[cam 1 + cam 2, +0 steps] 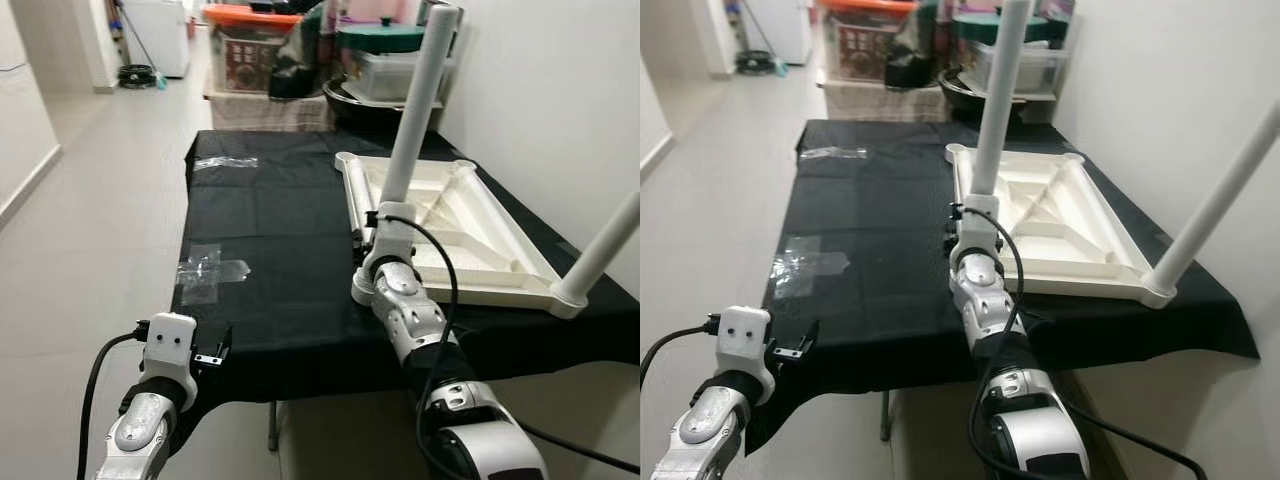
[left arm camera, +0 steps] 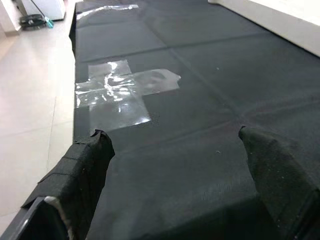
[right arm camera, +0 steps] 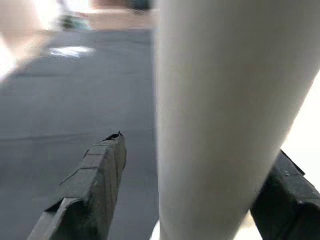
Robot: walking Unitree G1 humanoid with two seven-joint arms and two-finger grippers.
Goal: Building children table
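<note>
A white children's table top [image 1: 470, 215] lies upside down on the black-covered table [image 1: 280, 230]. One white leg [image 1: 420, 110] stands upright at its near left corner. A second leg [image 1: 605, 245] rises tilted from the near right corner. My right gripper [image 1: 372, 232] is at the base of the first leg, open, with its fingers on either side. In the right wrist view one finger [image 3: 95, 175] stands clear of the leg [image 3: 215, 100]. My left gripper [image 1: 213, 352] hovers open over the table's front left edge, its fingers [image 2: 85, 165] with nothing between them.
Patches of clear tape [image 1: 210, 268] stick to the black cloth near the left edge, and another patch [image 1: 225, 162] lies farther back. Boxes and bins [image 1: 250, 50] are stacked behind the table. A white wall [image 1: 560, 90] runs along the right. Tiled floor [image 1: 90, 200] lies to the left.
</note>
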